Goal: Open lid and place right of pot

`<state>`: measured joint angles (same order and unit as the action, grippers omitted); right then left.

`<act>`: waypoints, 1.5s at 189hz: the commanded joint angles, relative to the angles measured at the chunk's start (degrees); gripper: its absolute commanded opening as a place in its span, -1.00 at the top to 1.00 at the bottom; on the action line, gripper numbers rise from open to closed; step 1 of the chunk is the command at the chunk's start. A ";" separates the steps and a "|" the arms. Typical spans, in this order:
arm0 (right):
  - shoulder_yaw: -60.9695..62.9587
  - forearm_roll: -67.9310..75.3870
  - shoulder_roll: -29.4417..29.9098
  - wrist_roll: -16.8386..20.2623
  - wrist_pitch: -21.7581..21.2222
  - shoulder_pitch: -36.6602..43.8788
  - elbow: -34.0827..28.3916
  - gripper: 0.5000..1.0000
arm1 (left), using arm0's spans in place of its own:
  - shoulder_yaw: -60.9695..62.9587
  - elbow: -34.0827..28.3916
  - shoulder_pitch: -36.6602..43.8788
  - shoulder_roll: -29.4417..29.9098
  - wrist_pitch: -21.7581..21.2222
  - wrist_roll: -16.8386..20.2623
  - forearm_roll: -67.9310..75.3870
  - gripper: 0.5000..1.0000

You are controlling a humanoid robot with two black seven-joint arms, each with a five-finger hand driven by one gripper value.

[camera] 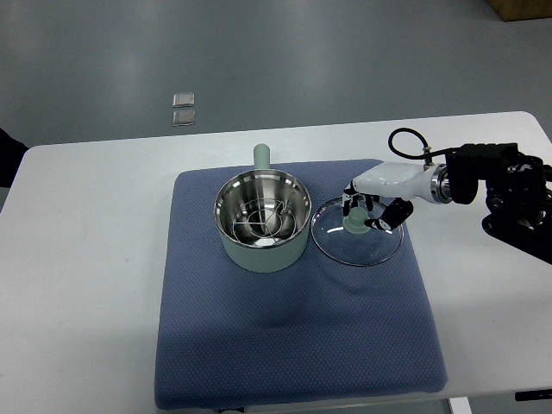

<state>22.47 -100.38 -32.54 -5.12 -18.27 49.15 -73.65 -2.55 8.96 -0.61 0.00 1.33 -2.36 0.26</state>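
Note:
The pale green pot [261,250] stands uncovered on the blue mat [293,345], its steel inside and a wire rack [261,222] showing, its handle [261,155] pointing away. The glass lid [358,246] hangs slightly tilted over the mat just right of the pot, its pale green knob [354,225] up. My right hand [366,215] holds the knob, coming in from the right. Its fingers [348,205] are closed on either side of the knob and clamp it. The left arm is out of sight.
The mat lies on a white table [86,259], whose right side carries my black forearm [509,190] and a looped cable [405,142]. Two small clear packets [183,109] lie on the grey floor beyond the table. A dark shape [7,155] shows at the left edge.

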 commanded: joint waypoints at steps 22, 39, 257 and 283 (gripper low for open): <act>0.03 -0.25 0.11 -0.06 -0.01 -0.73 0.17 0.16 | 0.00 0.00 0.00 0.00 -0.01 -0.01 0.00 -1.00; 0.12 -0.08 -0.42 -0.15 -0.01 -0.73 0.17 -0.15 | 0.00 0.00 0.00 0.00 -0.01 -0.01 0.00 -1.00; 29.82 75.33 13.12 -3.05 23.54 -16.02 20.21 -0.56 | 0.00 0.00 0.00 0.00 -0.01 0.07 0.00 -1.00; 32.11 75.33 15.67 -5.95 23.45 -17.95 20.74 -0.71 | 0.00 0.00 0.00 0.00 -0.01 -0.01 0.00 -1.00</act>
<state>52.73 -25.05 -18.79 -9.11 5.26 32.62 -53.39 -2.55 8.96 -0.62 0.00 1.31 -2.38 0.27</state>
